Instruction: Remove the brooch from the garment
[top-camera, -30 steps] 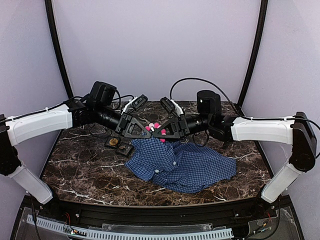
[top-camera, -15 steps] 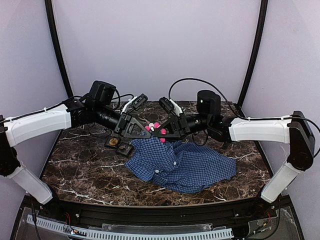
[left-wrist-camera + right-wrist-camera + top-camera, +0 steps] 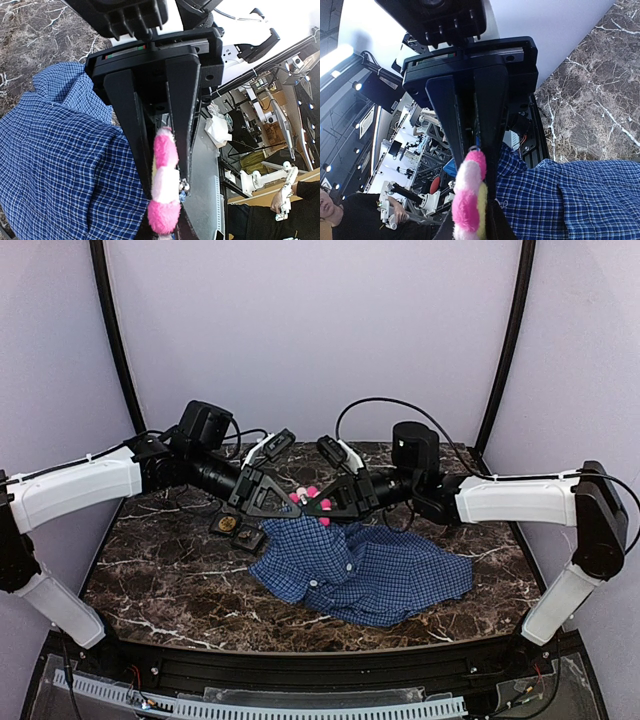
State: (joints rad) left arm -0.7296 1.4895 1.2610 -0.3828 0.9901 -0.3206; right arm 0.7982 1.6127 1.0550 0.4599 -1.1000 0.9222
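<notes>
The brooch is a fuzzy pink and white piece with a yellow back, held up above the table. The garment is a blue checked shirt, with one corner lifted to the brooch and the rest lying on the marble table. My left gripper and right gripper meet tip to tip at the brooch. In the left wrist view the brooch fills the gap between the fingers, with a metal clasp and a scrap of blue cloth beside it. In the right wrist view the brooch sits between the fingertips, shirt just behind.
Two small dark square items with gold centres lie on the table left of the shirt, under the left arm. Cables loop behind the right arm. Black frame posts stand at both back corners.
The right arm has crept slightly left toward the left gripper. The brooch and the lifted shirt corner stay held between the two grippers.
</notes>
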